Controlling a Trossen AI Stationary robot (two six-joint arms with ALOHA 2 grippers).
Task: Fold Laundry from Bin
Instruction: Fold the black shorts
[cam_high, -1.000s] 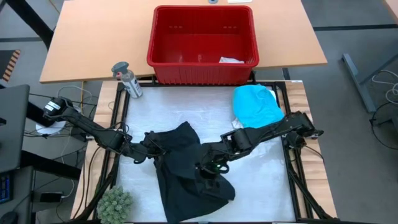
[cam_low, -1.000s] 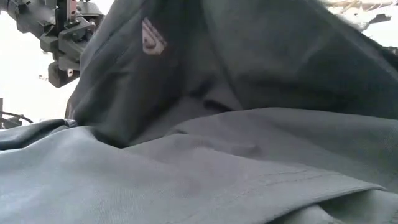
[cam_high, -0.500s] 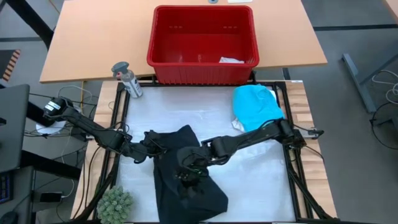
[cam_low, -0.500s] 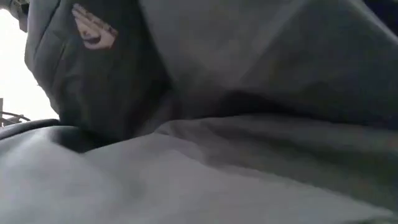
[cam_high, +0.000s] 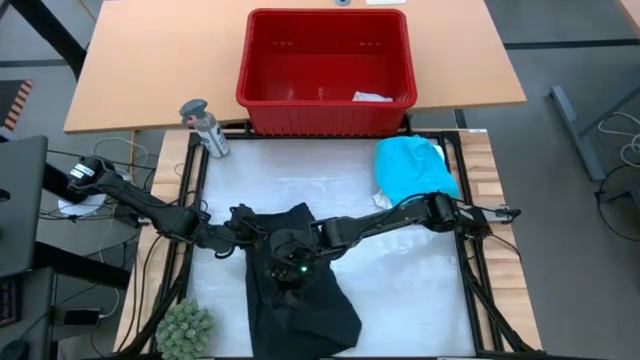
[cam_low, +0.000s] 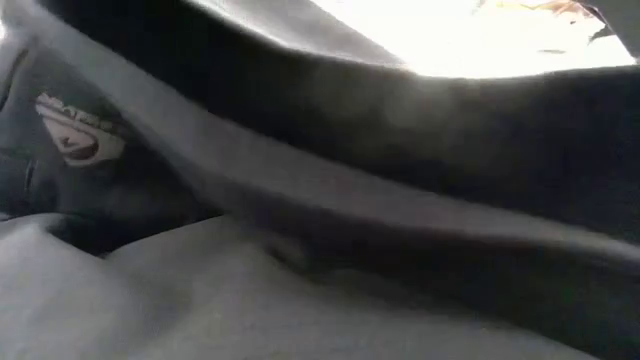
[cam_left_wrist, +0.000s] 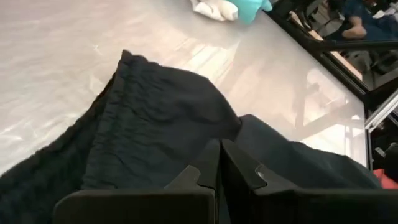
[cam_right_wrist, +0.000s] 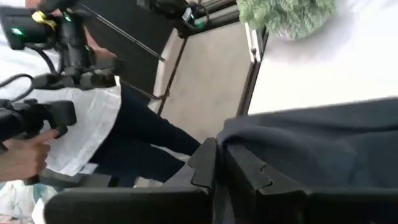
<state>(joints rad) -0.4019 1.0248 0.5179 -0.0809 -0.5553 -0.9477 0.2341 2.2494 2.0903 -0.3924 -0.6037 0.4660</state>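
The black garment (cam_high: 295, 285) lies on the white table cover, near the middle of the front. It fills the low view, where a pale logo (cam_low: 75, 130) shows. My left gripper (cam_high: 240, 237) is shut at its far left corner. My right gripper (cam_high: 290, 258) reaches over from the right and is just starting to open above the garment's middle. A turquoise shirt (cam_high: 412, 168) rests in a heap at the far right. The red bin (cam_high: 262, 95) stands on the wooden table beyond, with a small pale piece (cam_high: 372, 97) inside it. My left gripper pinches the black garment's edge beside the gathered waistband (cam_left_wrist: 208, 140) between its two fingers. It comes slanting down from the table's left. The cloth rises to the fingers, and the rest lies on the table. My right gripper holds an edge of the black cloth (cam_right_wrist: 239, 132) at its fingertips, slanting down from the table's right. The fingers themselves hide most of the contact. The held part is drawn over the rest of the garment.
A spray bottle (cam_high: 205, 128) stands at the far left corner of the cover. A green plant (cam_high: 185, 328) sits at the near left. Black frame rails (cam_high: 470, 270) run along both sides. In the right wrist view a person (cam_right_wrist: 81, 124) stands beyond the table.
My right gripper has gone toward the table's left edge and down, drawing the garment's right part with it. That part has folded over the middle, so the garment lies narrower. Its left corner has stayed in my left gripper.
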